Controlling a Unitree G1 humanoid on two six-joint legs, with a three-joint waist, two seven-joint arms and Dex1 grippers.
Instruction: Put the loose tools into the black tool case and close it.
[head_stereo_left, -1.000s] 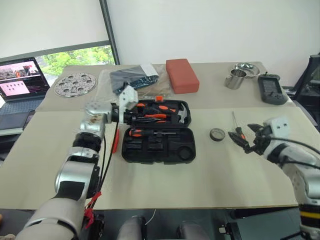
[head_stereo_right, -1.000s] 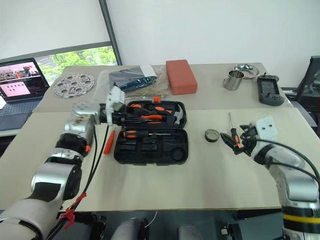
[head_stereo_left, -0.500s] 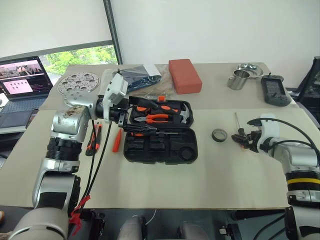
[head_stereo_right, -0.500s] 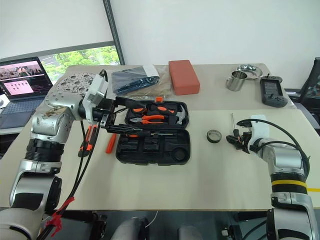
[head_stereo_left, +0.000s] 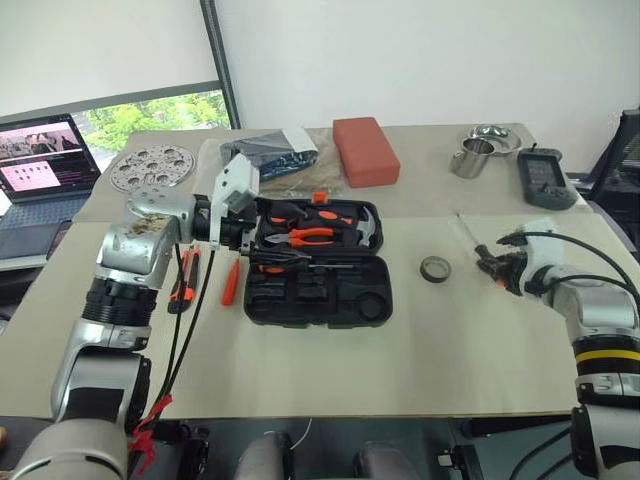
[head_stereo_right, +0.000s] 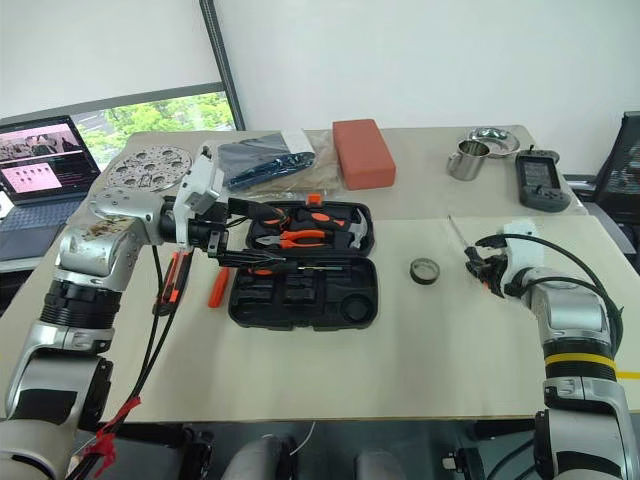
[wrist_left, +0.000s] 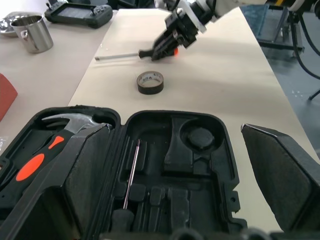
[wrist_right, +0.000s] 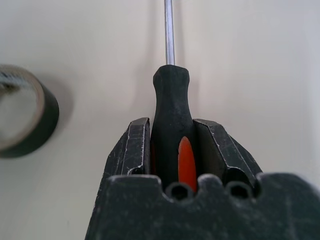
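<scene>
The black plastic hinged tool case (head_stereo_left: 318, 262) lies open on the beige surface (head_stereo_left: 400, 350), its moulded slots already carrying a hammer (head_stereo_left: 362, 226), orange-handled pliers (head_stereo_left: 305, 236) and an orange-and-black-handled screwdriver (head_stereo_left: 290, 264). The left hand (head_stereo_left: 248, 232) hovers at the case's left edge with its two black fingers (wrist_left: 280, 175) spread wide and nothing between them — seen from its wrist camera, they frame the empty lower compartments of the case.

Left of the case, on the surface, lie a slim orange tester screwdriver (head_stereo_left: 230, 282) and a black-and-orange utility knife (head_stereo_left: 182, 283), side by side and apart from the case.

The small black tape roll (head_stereo_left: 434, 268) sits flat on the surface right of the case, well clear of it. Just beyond it, the right hand (head_stereo_left: 497, 262) pinches a second black screwdriver with an orange inlay (wrist_right: 171, 130) by its handle — the fingers press on both sides of the grip, and the steel shaft points away from the hand, low over the surface.

At the far side of the surface stand a red rectangular block (head_stereo_left: 364, 150), a round perforated metal disc (head_stereo_left: 150, 168) and a steel mug (head_stereo_left: 468, 158).
</scene>
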